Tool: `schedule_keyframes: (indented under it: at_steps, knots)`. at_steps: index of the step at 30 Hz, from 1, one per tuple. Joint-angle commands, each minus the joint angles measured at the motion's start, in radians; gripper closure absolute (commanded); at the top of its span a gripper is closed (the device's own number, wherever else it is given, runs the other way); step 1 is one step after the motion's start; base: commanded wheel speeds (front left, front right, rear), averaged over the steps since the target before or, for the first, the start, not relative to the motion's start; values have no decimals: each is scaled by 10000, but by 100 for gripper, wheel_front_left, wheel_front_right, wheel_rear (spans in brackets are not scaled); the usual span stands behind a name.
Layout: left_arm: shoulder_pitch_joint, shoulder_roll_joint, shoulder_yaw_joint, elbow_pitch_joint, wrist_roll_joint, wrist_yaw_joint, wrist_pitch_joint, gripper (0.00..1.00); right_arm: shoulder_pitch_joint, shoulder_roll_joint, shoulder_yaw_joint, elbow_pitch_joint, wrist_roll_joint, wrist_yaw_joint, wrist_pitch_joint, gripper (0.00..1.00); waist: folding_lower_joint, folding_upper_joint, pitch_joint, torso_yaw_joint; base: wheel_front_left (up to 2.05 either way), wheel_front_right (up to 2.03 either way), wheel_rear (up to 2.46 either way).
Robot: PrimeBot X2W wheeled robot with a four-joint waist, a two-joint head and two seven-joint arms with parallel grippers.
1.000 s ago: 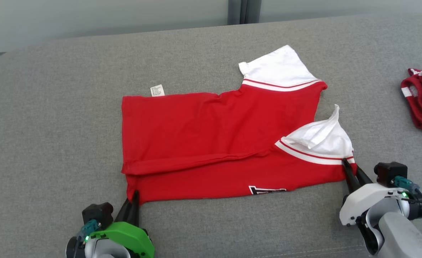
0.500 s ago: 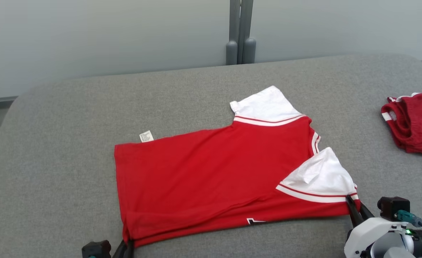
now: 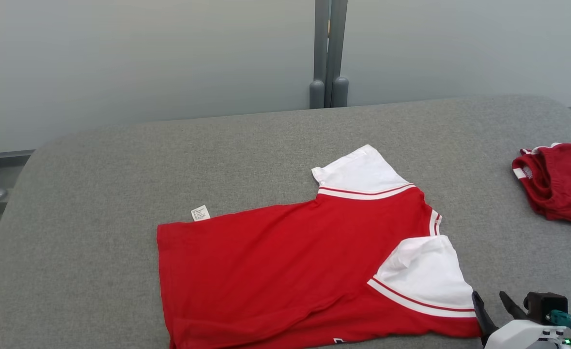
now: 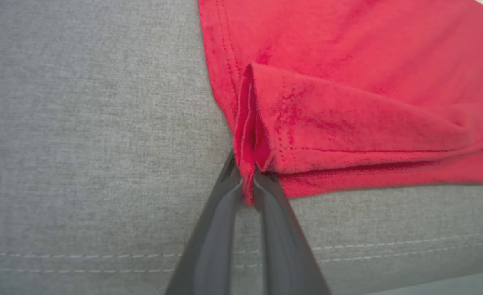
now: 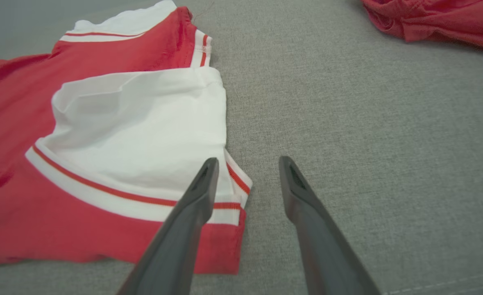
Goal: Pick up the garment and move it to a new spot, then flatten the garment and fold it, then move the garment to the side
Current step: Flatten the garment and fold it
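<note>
Garment (image 3: 285, 261) stretches left-right, sleeves (image 3: 362, 172) rightward; left claw (image 4: 247, 182) pinches what seems its hem (image 4: 251, 135), right claw (image 5: 248, 162) parted.

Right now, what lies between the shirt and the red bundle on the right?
Only bare cushion separates the shirt from the bundle, as the head view shows.

Open grey cushion (image 3: 120, 194) left of and behind garment (image 3: 275, 261); crumpled red cloth (image 3: 561, 184) blocks far right edge.
</note>
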Motion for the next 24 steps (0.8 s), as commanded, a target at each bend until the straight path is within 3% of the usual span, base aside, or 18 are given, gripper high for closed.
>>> schedule_keyframes:
  at_steps: [1,15,24]
  knots:
    - [-2,127,42,-57,70,31,22,0,-145,-58,-102,-80,-89,-19,0,0,0,-1,105,38,0,0,0]
    - [-12,99,18,-1349,382,-8,12,0,-294,285,-869,-1038,-881,-19,0,0,0,-1,282,174,0,0,0]
    - [-617,96,343,-1725,205,-36,14,0,-631,517,-791,-1300,-985,-19,0,0,0,-1,370,-33,0,0,0]
